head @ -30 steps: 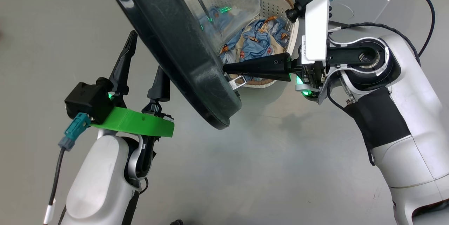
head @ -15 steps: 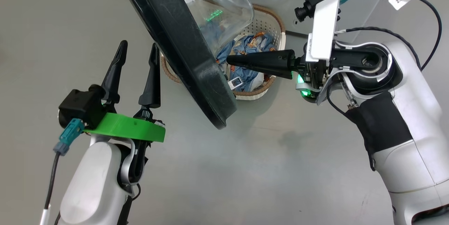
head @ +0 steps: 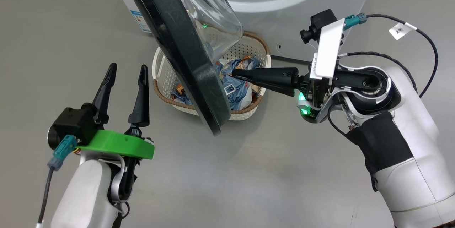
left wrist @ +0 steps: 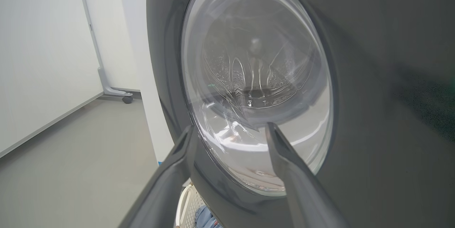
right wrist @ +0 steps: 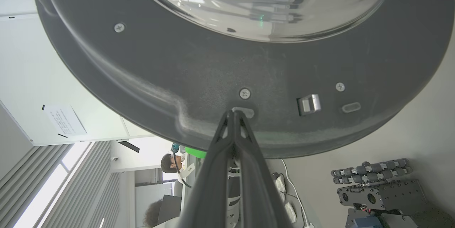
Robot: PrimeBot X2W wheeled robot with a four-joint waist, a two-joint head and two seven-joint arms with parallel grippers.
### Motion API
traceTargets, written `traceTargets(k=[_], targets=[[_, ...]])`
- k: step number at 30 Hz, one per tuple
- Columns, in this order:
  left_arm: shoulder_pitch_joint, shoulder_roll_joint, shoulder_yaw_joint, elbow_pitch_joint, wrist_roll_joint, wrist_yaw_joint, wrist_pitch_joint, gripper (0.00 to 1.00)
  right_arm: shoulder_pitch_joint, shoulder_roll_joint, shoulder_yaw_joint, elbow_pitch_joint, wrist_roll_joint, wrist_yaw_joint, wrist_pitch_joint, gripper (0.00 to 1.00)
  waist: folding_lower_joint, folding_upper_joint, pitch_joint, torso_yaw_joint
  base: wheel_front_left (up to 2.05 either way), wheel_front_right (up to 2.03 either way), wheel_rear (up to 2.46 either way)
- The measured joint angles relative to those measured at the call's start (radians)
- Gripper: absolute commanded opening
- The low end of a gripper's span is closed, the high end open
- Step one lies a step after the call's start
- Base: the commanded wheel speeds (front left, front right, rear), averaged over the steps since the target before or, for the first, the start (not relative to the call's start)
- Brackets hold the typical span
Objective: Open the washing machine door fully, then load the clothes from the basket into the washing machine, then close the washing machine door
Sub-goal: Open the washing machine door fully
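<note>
The washing machine door (head: 185,54) stands swung out from the washing machine (head: 302,4), edge-on in the head view, with its glass bowl (head: 209,15) facing right. My right gripper (head: 236,73) is shut and empty, its tip against the door's inner black ring (right wrist: 213,79), left of the metal latch (right wrist: 309,103). My left gripper (head: 128,68) is open and empty, on the door's outer side and a little apart from it. In the left wrist view its fingers (left wrist: 230,127) frame the window (left wrist: 256,79). The basket (head: 161,79) sits on the floor behind the door, holding the clothes (head: 234,86).
Grey floor surrounds the machine. A blue energy label (head: 137,20) sits low on the machine's front. The right wrist view shows a person (right wrist: 167,162) and a roller rig (right wrist: 373,185) in the background. A wheeled white partition (left wrist: 106,79) stands to the left.
The head camera has tilted, bringing the machine's front into view. The door has swung further out with the right gripper at its inner ring. The left gripper now stands apart from the door edge.
</note>
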Motion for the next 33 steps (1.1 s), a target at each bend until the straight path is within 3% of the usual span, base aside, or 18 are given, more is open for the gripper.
traceTargets(k=[3,4,5,6,7,15,21,23,33], targets=[[0.015,0.007,0.012,0.002,0.0,0.0,0.0,1.0,0.014,0.001,-0.005,0.0,0.0,0.007,-0.021,0.0,0.0,0.0,-0.015,-0.008,0.0,0.0,0.0],[0.022,0.009,0.019,0.002,0.0,0.0,0.0,1.0,0.02,0.001,-0.007,0.0,0.0,0.014,-0.027,0.19,0.0,0.0,-0.023,-0.012,0.0,0.0,0.0],[0.029,0.012,0.023,0.003,0.0,0.0,0.0,1.0,0.025,0.001,-0.009,0.001,0.0,0.016,-0.035,0.51,0.0,0.0,-0.03,-0.017,0.0,0.0,0.0],[0.036,0.013,0.026,0.003,0.0,0.0,0.0,1.0,0.028,0.003,-0.013,0.002,-0.009,0.022,-0.052,0.97,0.0,0.0,-0.037,-0.022,0.0,0.0,0.0],[0.042,0.014,0.029,0.003,0.0,0.0,0.0,1.0,0.03,0.003,-0.018,0.002,-0.017,0.027,-0.065,1.0,0.0,0.0,-0.044,-0.027,0.0,0.0,0.0],[0.06,0.02,0.049,0.0,0.0,0.0,0.0,1.0,0.04,-0.024,-0.076,-0.008,-0.147,0.096,-0.235,1.0,0.0,0.0,-0.088,-0.069,0.0,0.0,0.0],[0.079,0.038,0.057,-0.004,0.0,0.0,0.0,1.0,0.04,-0.068,-0.076,-0.031,-0.304,0.17,-0.376,1.0,0.0,0.0,-0.107,-0.095,0.0,0.0,0.0],[0.082,0.038,0.053,-0.009,0.0,0.0,0.0,1.0,0.04,-0.1,-0.071,-0.04,-0.403,0.195,-0.456,1.0,0.0,0.0001,-0.112,-0.105,0.0,0.0,0.0],[0.082,0.038,0.053,-0.021,0.0,0.0,0.0,1.0,0.039,-0.19,-0.015,-0.06,-0.724,0.217,-0.7,1.0,0.0,0.0,-0.116,-0.117,0.0,0.0,0.0]])
